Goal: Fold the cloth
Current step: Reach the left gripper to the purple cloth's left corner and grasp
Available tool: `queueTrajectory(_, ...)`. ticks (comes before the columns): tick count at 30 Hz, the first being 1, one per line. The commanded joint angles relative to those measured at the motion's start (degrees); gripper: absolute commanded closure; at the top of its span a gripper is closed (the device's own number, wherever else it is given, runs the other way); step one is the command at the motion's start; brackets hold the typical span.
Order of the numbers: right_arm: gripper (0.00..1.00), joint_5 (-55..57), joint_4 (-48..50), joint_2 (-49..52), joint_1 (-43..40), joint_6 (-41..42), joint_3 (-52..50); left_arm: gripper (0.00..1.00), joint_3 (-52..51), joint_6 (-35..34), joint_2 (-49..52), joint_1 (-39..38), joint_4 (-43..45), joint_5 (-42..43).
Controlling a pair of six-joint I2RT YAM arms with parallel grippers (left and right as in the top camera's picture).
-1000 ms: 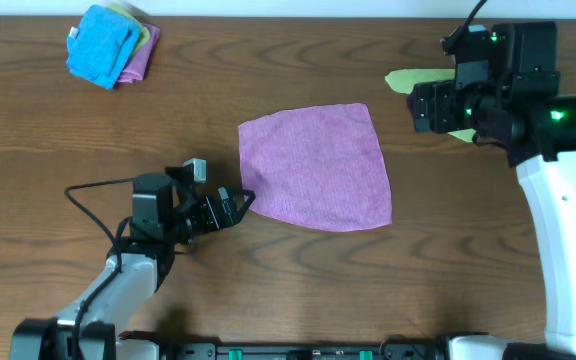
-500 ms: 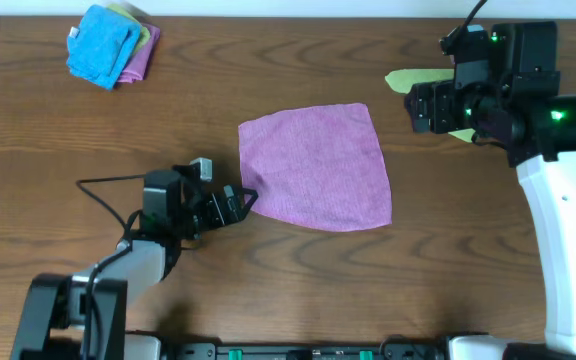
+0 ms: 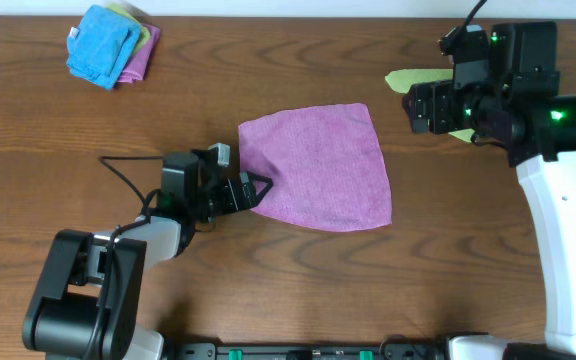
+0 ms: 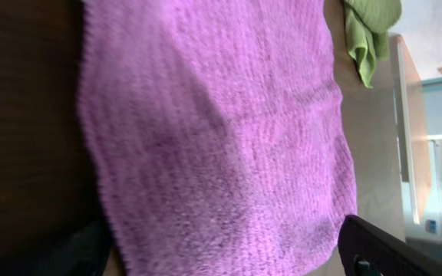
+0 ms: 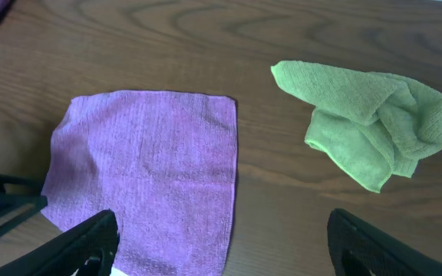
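The pinkish-purple cloth (image 3: 313, 165) lies flat and spread in the middle of the table. It also fills the left wrist view (image 4: 206, 130) and shows in the right wrist view (image 5: 148, 165). My left gripper (image 3: 255, 189) is low at the cloth's near-left edge, open, with its fingers either side of the cloth's border (image 4: 229, 264). Its fingertips show in the right wrist view (image 5: 6, 205). My right gripper (image 3: 423, 106) is raised above the back right of the table, open and empty (image 5: 236, 253), well apart from the cloth.
A crumpled lime-green cloth (image 5: 367, 130) lies right of the purple cloth, partly hidden under the right arm in the overhead view (image 3: 405, 78). A stack with a bright blue cloth (image 3: 103, 45) on top sits at the back left corner.
My left gripper has slid right along the table, from the cloth's near-left edge a little further over it. The cloth and the right arm have not moved.
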Motion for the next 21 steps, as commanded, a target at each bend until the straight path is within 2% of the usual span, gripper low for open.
queueTrajectory(1,0.13,-0.72,-0.07,-0.37,-0.68,-0.72,-0.2,0.05,-0.2,-2.03,1.36,-1.73,-0.52,1.14)
queueTrajectory(7,0.13,-0.72,-0.07,-0.37,-0.68,-0.72,-0.2,0.05,-0.17,-5.51,1.33,-3.89,0.04,5.42)
queueTrajectory(17,0.13,-0.7,-0.07,-0.37,-0.7,-0.74,-0.2,0.05,1.51,-14.84,1.11,-3.78,15.13,16.2)
queueTrajectory(21,0.13,-0.68,-0.07,-0.37,-0.7,-0.76,-0.2,0.05,4.0,-16.81,1.03,-3.78,16.2,18.84)
